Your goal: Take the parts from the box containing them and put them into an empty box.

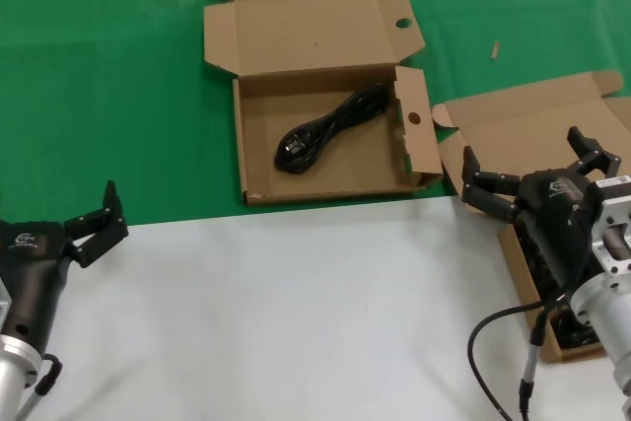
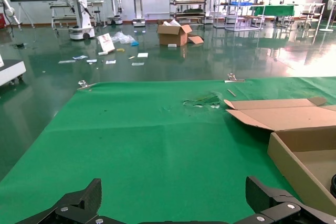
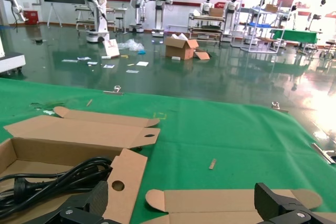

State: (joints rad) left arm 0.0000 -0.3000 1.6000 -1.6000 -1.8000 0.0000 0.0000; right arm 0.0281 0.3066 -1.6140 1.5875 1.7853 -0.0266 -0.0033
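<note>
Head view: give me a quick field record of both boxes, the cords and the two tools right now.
holed box: open on the green cloth, centre of view, hole in lid tab and side flap
cord in holed box: one black power cord lying diagonally on its floor
plain box: open at the right edge, mostly behind the right arm; dark contents partly visible, count unclear
left tool: open, empty, over the white surface's edge at the lower left
right tool: open, empty, above the plain box
</note>
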